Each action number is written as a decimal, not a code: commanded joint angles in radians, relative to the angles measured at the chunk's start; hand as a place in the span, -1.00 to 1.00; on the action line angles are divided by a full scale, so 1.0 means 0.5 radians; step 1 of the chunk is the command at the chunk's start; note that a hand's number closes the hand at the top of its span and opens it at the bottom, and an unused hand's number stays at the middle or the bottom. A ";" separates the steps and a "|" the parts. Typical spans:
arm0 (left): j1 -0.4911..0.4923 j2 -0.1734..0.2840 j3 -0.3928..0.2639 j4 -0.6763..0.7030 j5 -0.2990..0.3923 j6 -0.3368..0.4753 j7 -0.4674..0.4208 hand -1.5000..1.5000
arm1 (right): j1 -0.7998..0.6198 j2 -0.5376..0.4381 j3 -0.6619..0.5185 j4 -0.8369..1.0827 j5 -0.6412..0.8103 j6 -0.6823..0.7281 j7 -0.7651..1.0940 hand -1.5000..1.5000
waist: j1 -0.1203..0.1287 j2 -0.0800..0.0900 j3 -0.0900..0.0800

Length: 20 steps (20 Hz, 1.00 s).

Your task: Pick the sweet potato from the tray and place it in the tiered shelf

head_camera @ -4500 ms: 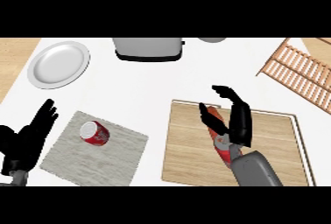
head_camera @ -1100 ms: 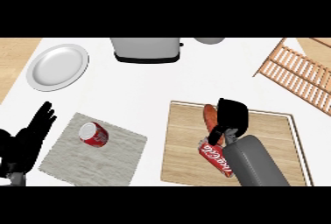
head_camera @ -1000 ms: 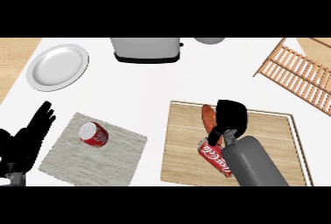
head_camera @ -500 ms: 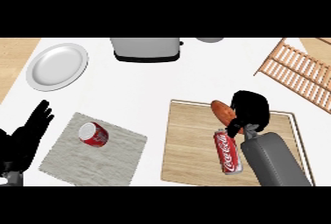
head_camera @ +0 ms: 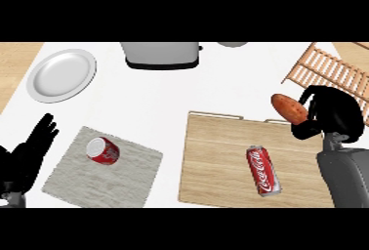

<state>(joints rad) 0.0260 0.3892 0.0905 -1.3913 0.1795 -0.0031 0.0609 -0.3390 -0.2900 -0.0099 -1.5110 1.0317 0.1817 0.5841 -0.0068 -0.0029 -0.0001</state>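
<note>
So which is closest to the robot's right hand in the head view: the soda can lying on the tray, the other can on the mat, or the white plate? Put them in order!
From the right hand, which holds the sweet potato:
1. Soda can lying on the wooden tray, just below-left of the hand.
2. Red can on the grey mat, at the left.
3. White plate, far upper left.
</note>
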 commanded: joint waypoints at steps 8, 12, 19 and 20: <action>0.052 -0.009 0.022 -0.088 -0.023 0.015 0.069 0.00 | 0.007 0.110 -0.443 -1.053 -0.509 0.293 0.445 1.00 | -0.032 -0.015 0.000; -0.074 -0.007 0.050 -0.032 -0.027 -0.009 0.104 0.00 | -0.099 0.006 -0.563 -1.287 -0.637 0.474 0.613 1.00 | -0.004 -0.001 -0.001; -0.023 -0.123 0.002 -0.025 -0.125 0.014 0.026 0.00 | -0.358 -0.215 -0.812 -1.375 -0.830 0.589 0.794 1.00 | 0.006 0.001 -0.001; -0.047 -0.099 0.027 -0.064 -0.067 -0.004 0.144 0.00 | -0.502 -0.251 -0.712 -1.435 -0.782 0.679 0.994 1.00 | 0.010 -0.001 -0.002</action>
<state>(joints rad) 0.0119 0.3611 0.1110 -1.4129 0.1502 -0.0148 0.1015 -0.4893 -0.3566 -0.3526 -2.1735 0.6629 0.4346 0.9249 -0.0041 -0.0033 -0.0004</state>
